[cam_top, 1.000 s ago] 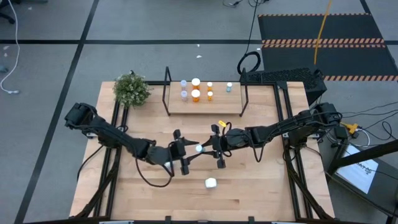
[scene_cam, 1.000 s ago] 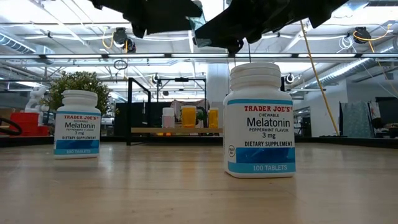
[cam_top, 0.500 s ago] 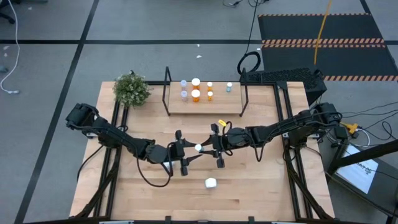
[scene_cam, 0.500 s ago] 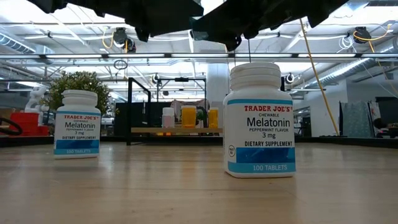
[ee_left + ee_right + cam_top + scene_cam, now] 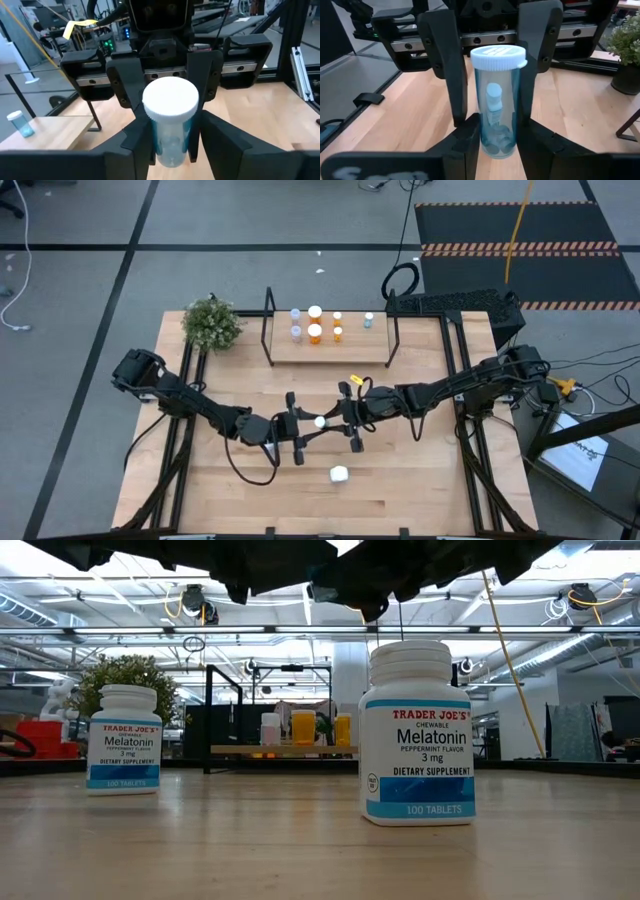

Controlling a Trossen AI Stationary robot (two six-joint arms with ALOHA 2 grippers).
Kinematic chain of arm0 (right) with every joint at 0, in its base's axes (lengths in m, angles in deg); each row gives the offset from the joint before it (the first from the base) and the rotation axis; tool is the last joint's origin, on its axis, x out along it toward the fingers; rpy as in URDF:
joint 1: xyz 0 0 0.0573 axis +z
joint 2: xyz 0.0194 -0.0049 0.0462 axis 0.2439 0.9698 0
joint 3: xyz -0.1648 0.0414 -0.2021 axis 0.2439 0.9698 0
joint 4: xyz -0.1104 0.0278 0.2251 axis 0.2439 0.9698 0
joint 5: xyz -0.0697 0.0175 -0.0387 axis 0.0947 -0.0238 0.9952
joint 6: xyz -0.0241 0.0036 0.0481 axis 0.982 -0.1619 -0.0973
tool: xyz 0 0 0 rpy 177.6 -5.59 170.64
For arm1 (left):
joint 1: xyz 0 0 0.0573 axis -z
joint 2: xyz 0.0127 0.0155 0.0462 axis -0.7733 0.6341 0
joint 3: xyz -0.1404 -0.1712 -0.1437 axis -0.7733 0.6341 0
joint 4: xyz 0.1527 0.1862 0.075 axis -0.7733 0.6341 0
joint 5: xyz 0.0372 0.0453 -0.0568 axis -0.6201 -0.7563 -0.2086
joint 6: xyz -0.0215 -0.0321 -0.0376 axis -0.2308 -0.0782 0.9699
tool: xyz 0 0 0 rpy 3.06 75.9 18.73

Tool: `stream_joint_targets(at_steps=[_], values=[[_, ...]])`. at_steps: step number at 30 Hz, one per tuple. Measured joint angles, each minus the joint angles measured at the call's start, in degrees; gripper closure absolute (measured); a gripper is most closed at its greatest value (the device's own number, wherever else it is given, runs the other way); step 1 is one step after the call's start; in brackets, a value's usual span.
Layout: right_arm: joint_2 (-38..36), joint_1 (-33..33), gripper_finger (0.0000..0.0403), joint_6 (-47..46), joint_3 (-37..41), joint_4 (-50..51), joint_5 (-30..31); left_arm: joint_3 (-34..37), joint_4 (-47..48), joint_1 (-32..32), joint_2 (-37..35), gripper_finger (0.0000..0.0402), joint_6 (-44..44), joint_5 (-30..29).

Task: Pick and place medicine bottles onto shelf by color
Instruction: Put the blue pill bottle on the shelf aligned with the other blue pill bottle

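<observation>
A pale blue clear medicine bottle (image 5: 497, 100) with a white cap (image 5: 320, 420) hangs upright above the table's middle. My right gripper (image 5: 331, 418) is shut on it. My left gripper (image 5: 309, 425) comes level from the table's left. It is open, with one finger on each side of the same bottle (image 5: 170, 125), and a narrow gap shows beside one finger (image 5: 445, 75). The shelf (image 5: 355, 352) at the far edge bears clear bottles (image 5: 296, 323) on its left part, orange ones (image 5: 315, 332) in the middle and a pale blue one (image 5: 368, 321) on the right. My right gripper pinches the lower body of the bottle (image 5: 485, 137) between its two fingers. They come about level from the table's right. The bottle stands upright in the hold, cap up, clear of the table.
A white bottle (image 5: 339, 474) stands on the table near the front edge, large in the low view (image 5: 417, 730). A second white bottle (image 5: 123, 740) stands farther left. A potted plant (image 5: 212, 325) stands left of the shelf. Bare wood lies along the table's near edge.
My left gripper has edged toward the bottle in the right gripper and tipped a little. The bottle and my right gripper have risen slightly.
</observation>
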Motion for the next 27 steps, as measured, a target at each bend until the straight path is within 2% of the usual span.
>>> stream_joint_targets(at_steps=[5,16,27], values=[[0.00,0.00,0.0293,0.10,0.00,-0.08,-0.08,0.00,0.14,0.00,-0.02,0.0263,0.11,0.11],[0.00,-0.02,0.0292,-0.42,-0.07,0.61,-0.03,-0.02,0.75,-0.04,-0.02,0.0262,0.02,0.02],[0.00,-0.17,0.0249,-2.18,-0.13,3.21,0.25,-0.04,2.82,-0.09,0.01,0.0262,0.02,-1.63]])
